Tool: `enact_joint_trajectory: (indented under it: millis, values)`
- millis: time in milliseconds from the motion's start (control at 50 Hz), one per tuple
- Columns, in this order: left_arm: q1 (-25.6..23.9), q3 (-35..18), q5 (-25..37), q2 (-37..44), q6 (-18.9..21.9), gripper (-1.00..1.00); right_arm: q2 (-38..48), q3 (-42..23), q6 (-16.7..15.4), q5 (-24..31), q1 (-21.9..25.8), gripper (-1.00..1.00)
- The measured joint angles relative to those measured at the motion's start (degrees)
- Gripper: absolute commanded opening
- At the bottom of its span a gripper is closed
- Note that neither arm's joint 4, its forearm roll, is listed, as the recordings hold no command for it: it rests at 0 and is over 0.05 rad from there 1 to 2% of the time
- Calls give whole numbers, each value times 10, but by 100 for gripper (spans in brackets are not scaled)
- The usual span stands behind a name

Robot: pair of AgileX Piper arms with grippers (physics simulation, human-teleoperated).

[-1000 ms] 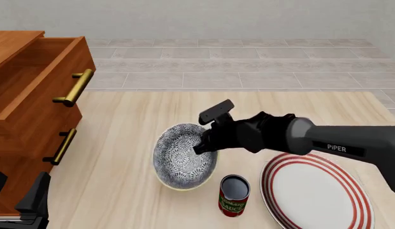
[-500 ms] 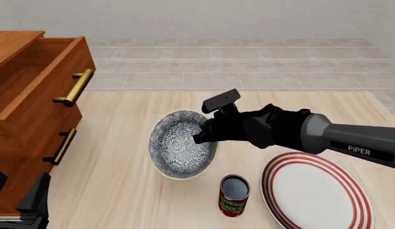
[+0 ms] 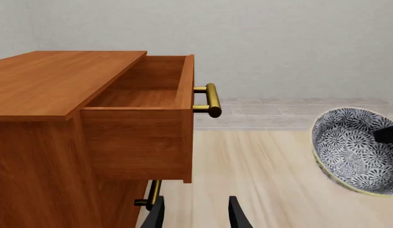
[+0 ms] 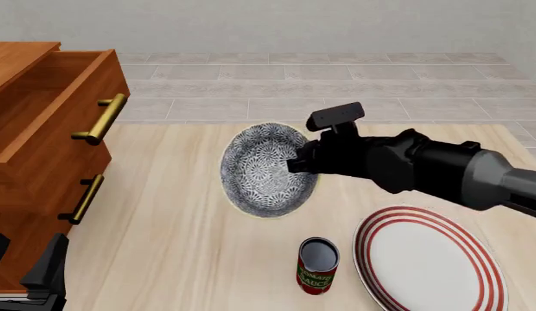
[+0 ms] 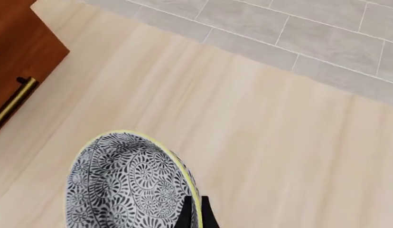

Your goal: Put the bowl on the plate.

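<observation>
At the far left the wooden dresser (image 4: 43,129) stands with its top drawer pulled out, and below it the left gripper (image 4: 30,272) waits with fingers spread and empty. The bowl (image 4: 266,170) hangs tilted above the table (image 4: 164,246), its rim pinched by the right gripper (image 4: 296,163). Nearer the camera stand the red can (image 4: 318,265) and, right of it, the plate (image 4: 428,258).

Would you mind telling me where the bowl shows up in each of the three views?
Front view: the bowl is mid-picture, tilted, with the right gripper at its rim.
Left wrist view: at the picture's right edge, beyond the open drawer.
Right wrist view: at the lower edge, fingertips on its rim.
Shared landmark: the dresser, seen in all three.
</observation>
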Motion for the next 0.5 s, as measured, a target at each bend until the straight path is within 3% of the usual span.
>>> enact_joint_trajectory:
  millis: [500]
  values:
    - [0,0,0,0,0,100,-117,75,6,12,-94,-100]
